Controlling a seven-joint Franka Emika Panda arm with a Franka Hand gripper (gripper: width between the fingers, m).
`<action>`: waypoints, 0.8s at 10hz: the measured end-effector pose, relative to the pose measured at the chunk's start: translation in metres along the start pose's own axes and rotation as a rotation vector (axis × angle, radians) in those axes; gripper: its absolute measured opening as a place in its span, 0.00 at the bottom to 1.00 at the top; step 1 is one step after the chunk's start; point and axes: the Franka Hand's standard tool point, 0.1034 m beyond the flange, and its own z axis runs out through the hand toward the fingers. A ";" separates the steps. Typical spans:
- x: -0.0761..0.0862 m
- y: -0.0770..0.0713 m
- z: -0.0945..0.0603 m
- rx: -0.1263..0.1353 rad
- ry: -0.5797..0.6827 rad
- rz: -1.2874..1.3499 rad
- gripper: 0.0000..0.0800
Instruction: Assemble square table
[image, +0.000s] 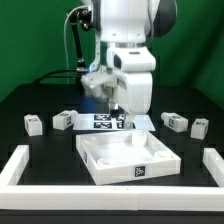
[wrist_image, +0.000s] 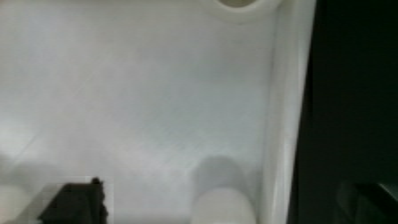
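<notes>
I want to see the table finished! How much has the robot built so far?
Done: nothing is joined yet. The tabletop slab lies bare, with no legs in it. In hand: nothing. The open gripper hovers over the slab. Left: all four leg blocks lie loose on the table, two on each side, waiting to be fitted.

Partly hidden behind arm (image: 130, 55): marker board (image: 100, 122); square table (wrist_image: 143, 100) blurred, cropped, wrist view.

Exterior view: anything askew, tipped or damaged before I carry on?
Nothing stands out. The square table slab lies flat, four leg blocks sit loose beyond it, and the open end effector is over the slab.
</notes>
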 end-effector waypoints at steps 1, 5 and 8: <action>-0.003 -0.001 0.013 0.016 0.011 0.010 0.81; -0.014 -0.009 0.038 0.047 0.031 0.045 0.81; -0.013 -0.009 0.039 0.048 0.032 0.046 0.69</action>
